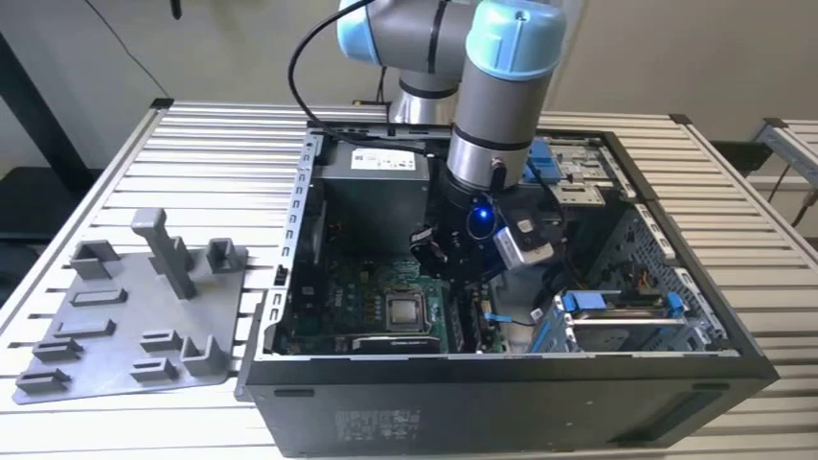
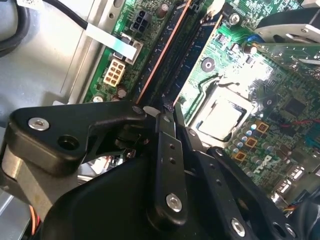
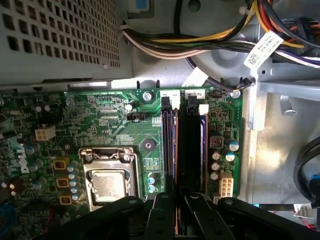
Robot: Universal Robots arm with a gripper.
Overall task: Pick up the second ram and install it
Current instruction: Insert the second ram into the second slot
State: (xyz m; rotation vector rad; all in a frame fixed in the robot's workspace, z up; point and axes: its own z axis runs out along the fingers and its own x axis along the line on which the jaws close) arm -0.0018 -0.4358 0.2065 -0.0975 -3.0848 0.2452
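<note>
Jaws nearly together above the second ram [image 3: 170, 150], upright in its motherboard [image 3: 100, 115] slot directly beneath them.

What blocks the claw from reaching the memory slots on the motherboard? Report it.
Likely nothing. The claw hangs directly over the memory slots inside the open computer case, and the cables lie beyond the board's edge, not across the slots.

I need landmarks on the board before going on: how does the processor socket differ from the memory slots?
The processor socket is square with a silvery metal lid; the memory slots are long, narrow and dark. The gripper sits over one end of the memory slots, while the processor socket lies beside it, uncovered. Both sit on the green board.
</note>
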